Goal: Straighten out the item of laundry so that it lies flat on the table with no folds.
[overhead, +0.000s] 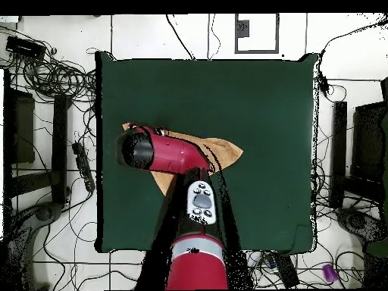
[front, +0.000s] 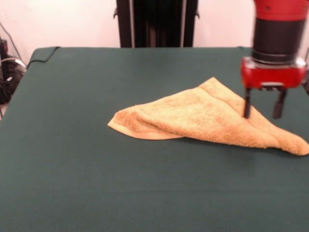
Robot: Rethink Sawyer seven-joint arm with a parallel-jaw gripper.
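Towel (front: 203, 118), folded into a triangle, on green bench (front: 96, 183).
Tool (front: 263, 115) above right end of towel; fingers apart, gripping nothing.

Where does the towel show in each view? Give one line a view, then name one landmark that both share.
Front view: the towel lies folded, right of centre on the table, under the open gripper.
Overhead view: the towel lies left of centre, largely hidden by the arm.
Shared landmark: the red arm above the towel.
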